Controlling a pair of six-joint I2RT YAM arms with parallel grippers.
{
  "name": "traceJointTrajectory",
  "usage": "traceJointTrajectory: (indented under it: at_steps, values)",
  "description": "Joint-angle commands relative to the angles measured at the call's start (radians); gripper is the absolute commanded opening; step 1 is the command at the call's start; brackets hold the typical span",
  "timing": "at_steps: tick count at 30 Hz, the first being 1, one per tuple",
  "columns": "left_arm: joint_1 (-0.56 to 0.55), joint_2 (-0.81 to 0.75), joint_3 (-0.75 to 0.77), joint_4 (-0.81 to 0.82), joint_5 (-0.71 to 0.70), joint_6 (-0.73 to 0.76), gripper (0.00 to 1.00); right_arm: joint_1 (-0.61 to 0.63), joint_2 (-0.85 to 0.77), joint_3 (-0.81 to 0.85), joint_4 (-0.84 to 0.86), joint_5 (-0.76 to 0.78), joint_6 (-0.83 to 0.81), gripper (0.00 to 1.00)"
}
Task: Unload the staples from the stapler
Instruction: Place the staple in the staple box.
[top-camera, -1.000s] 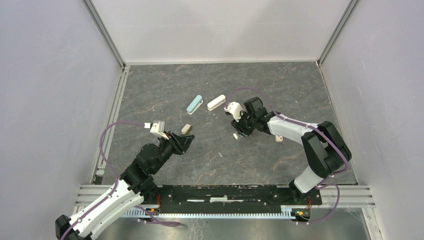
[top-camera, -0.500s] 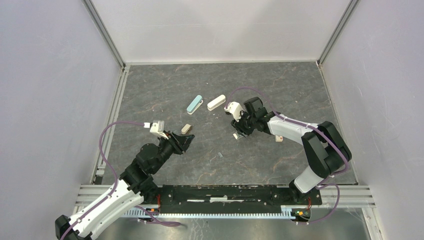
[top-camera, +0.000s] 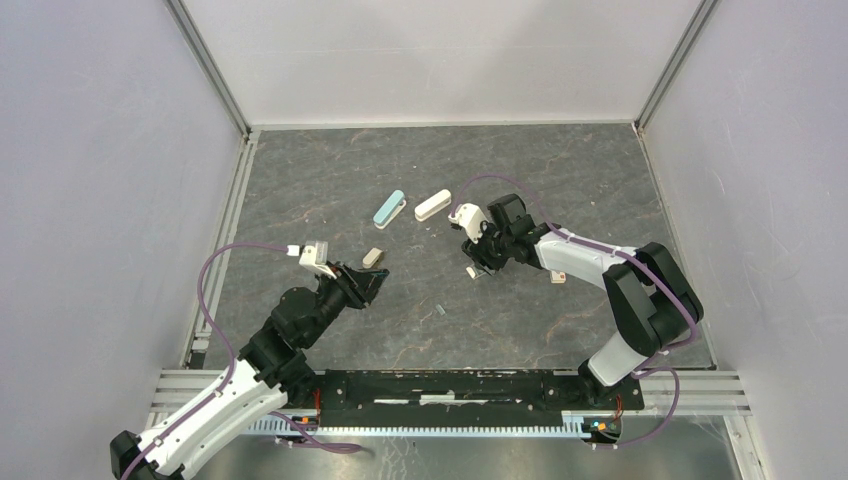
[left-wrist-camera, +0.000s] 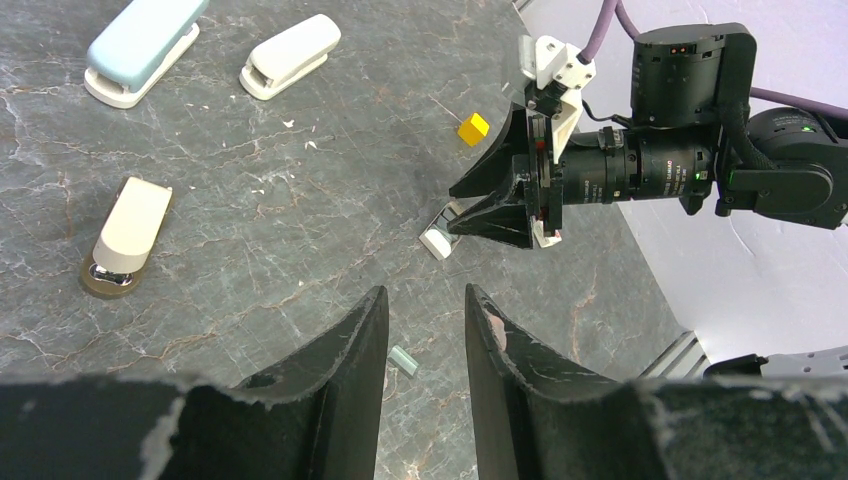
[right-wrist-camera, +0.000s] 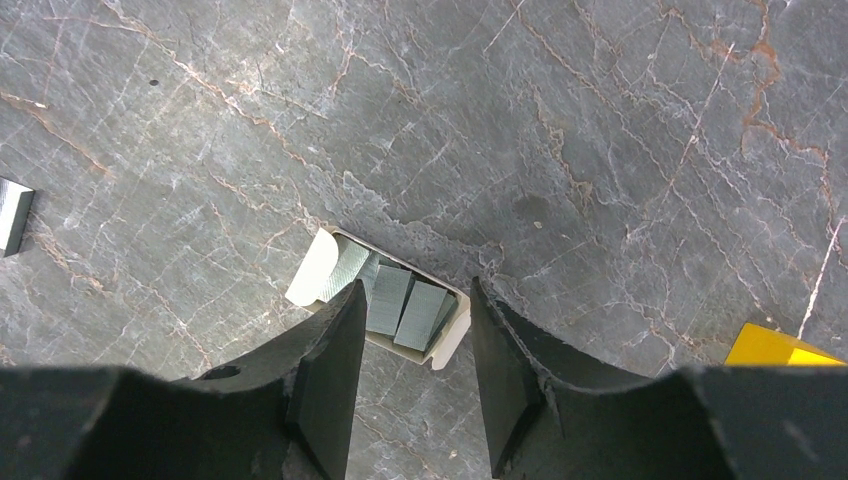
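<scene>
A teal stapler (top-camera: 389, 208), a white stapler (top-camera: 432, 205) and a beige stapler (top-camera: 373, 257) lie closed on the table. One loose grey staple strip (top-camera: 440, 311) lies on the table. In the left wrist view it (left-wrist-camera: 404, 360) shows below the gap of my left gripper (left-wrist-camera: 424, 295), which is open, empty and above the table. My right gripper (right-wrist-camera: 415, 290) is open, low over a small white open box (right-wrist-camera: 445, 335) that holds several staple strips (right-wrist-camera: 405, 300). Its fingers straddle the box's near end.
A yellow cube (left-wrist-camera: 473, 128) sits just beyond the right gripper (left-wrist-camera: 480, 205), and shows at the right wrist view's edge (right-wrist-camera: 775, 347). A small beige object (top-camera: 557, 277) lies beside the right forearm. Metal rails and grey walls bound the table.
</scene>
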Motion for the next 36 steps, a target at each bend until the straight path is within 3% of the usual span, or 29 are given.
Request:
traceJointTrajectory:
  at_steps: [1, 22, 36]
  values:
    - [-0.004, -0.010, 0.025, 0.007, -0.017, -0.029, 0.41, 0.001, 0.004, -0.007, 0.020, 0.010, -0.011, 0.50]
    - [-0.003, -0.019, 0.025, 0.000, -0.018, -0.029, 0.41, 0.002, 0.028, -0.003, 0.019, 0.036, -0.015, 0.55]
    - [-0.004, -0.019, 0.029, -0.001, -0.019, -0.027, 0.41, 0.002, 0.020, -0.004, 0.031, 0.062, 0.002, 0.52]
